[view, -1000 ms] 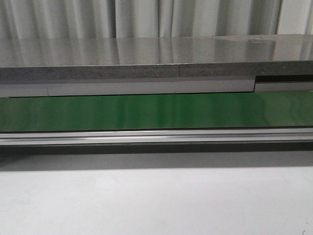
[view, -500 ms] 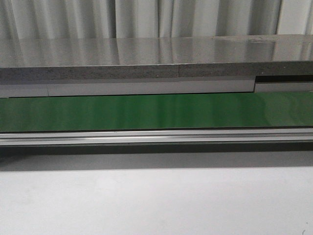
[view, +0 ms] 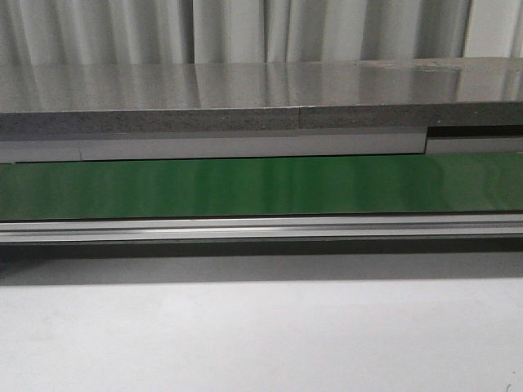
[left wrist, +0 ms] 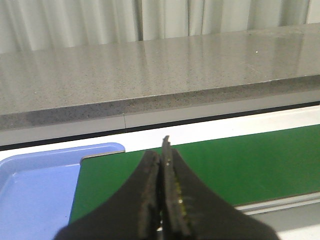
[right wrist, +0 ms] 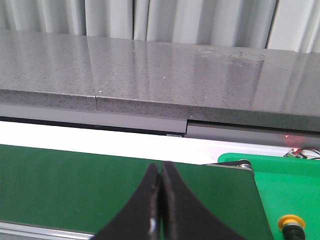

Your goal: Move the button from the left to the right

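Note:
A button [right wrist: 291, 222] with a round yellow cap shows at the edge of the right wrist view, in a bright green tray [right wrist: 280, 175] past the end of the green belt [right wrist: 75, 185]. Its body is mostly cut off. My right gripper [right wrist: 161, 167] is shut and empty above the belt, apart from the button. My left gripper [left wrist: 161, 151] is shut and empty above the other end of the belt [left wrist: 240, 165], next to a blue tray [left wrist: 35, 185] whose visible part holds nothing. Neither gripper shows in the front view.
A grey stone-like counter [view: 261, 102] runs behind the belt [view: 261, 186], with curtains behind it. An aluminium rail [view: 261, 229] edges the belt's near side, and a white table [view: 261, 335] lies in front.

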Motion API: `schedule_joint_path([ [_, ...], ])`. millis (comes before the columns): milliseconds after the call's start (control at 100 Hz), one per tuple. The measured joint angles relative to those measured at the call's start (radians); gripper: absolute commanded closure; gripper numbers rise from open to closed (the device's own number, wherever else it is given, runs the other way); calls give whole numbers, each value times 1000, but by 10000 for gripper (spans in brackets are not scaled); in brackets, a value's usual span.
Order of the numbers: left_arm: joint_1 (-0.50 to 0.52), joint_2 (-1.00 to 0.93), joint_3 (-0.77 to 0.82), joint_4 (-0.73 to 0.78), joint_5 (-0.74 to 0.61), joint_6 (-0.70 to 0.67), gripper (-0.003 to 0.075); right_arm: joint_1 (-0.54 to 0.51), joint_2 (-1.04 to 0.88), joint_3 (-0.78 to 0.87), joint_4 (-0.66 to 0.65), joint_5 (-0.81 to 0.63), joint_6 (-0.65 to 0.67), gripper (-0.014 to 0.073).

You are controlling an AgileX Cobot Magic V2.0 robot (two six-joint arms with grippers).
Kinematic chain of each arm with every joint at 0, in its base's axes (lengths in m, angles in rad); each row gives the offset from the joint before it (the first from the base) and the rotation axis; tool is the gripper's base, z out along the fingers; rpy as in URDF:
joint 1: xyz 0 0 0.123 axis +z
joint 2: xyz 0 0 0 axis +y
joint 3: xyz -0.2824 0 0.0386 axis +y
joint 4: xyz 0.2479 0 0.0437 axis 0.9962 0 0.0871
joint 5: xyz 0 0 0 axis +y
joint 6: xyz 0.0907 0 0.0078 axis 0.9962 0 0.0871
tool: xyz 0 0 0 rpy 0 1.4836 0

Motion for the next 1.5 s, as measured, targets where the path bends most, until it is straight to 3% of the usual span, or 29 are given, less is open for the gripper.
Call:
schedule_joint_path([
  [790,0,0,0,0,0,0,739,0,-20,4,-17,2,0,662],
  [1110,0,0,0,0,0,0,739,0,-212,167,-171,2,221,662],
  [1500,0,0,0,0,0,0,739,0,-459,350,-189,22,254,662],
])
